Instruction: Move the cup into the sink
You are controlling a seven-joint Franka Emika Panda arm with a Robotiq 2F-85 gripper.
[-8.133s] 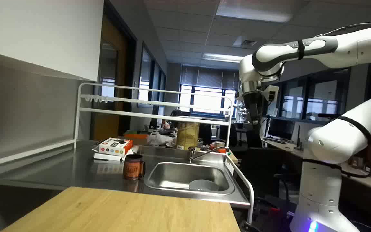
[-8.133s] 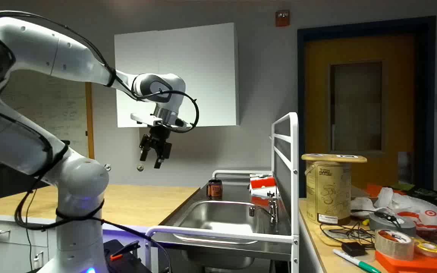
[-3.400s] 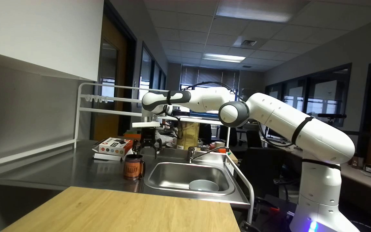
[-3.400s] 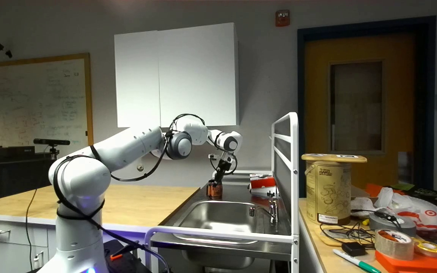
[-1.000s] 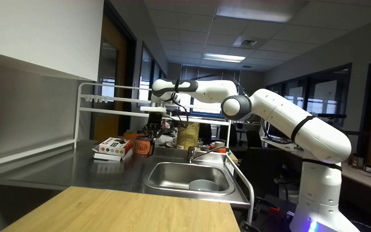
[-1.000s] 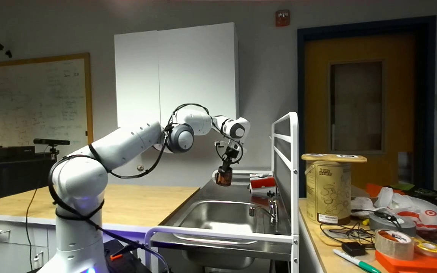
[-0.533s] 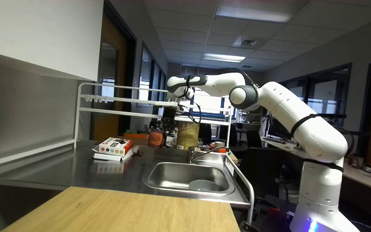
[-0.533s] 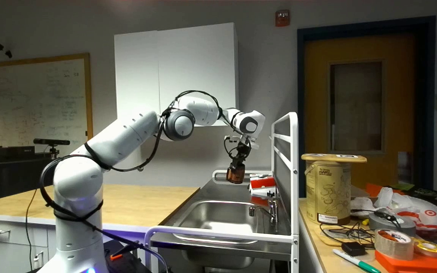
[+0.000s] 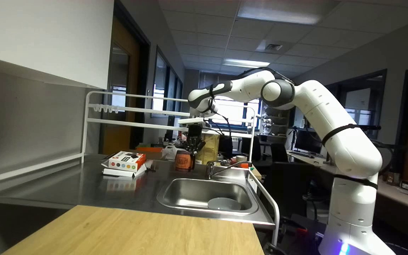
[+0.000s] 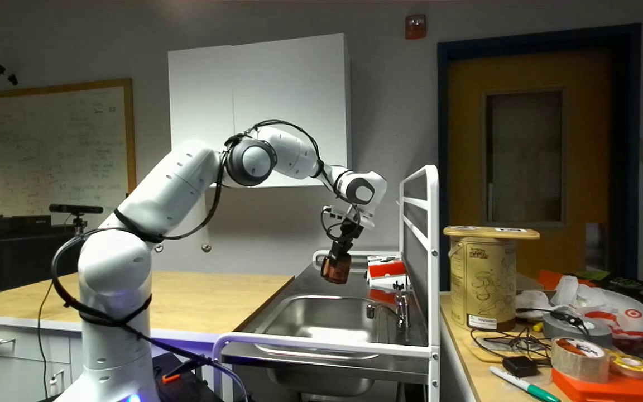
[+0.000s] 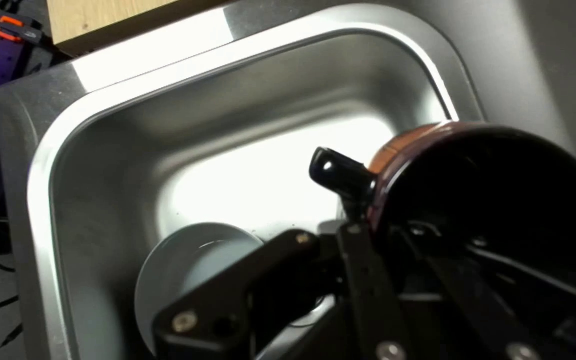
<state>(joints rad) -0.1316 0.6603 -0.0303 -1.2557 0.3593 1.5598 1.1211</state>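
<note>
Stretching across an exterior view, your reflective grey stainless-steel counter point(image 9: 66, 193) carries a shiny rectangular steel sink point(image 9: 197, 189) with rounded corners. You can see a chrome tap point(image 9: 210, 170) at the sink's 12 o'clock, a round grey bowl point(image 9: 224, 203) inside it toward 4 o'clock, and a red-and-white cardboard box point(image 9: 125, 163) at 10 o'clock; a white metal rack point(image 9: 129, 124) lines the far edge. Around the room you have a white wall cabinet point(image 10: 293, 111) and, at its 3 o'clock, a yellow-brown door point(image 10: 466, 167).

In an exterior view, a dark reddish-brown cylindrical cup point(image 9: 182, 161) hangs above the counter at the sink's 11 o'clock, your black gripper point(image 9: 192, 149) clamped on it near the rim; your wrist view leaves the finger placement partly lost in shadow.

Eight seconds ago, in the same view, that cup stood on the counter at the sink's 9 o'clock, your gripper well apart. Since half a second ago, you have it lower in both exterior views. Box, bowl and tap have stayed put.
</note>
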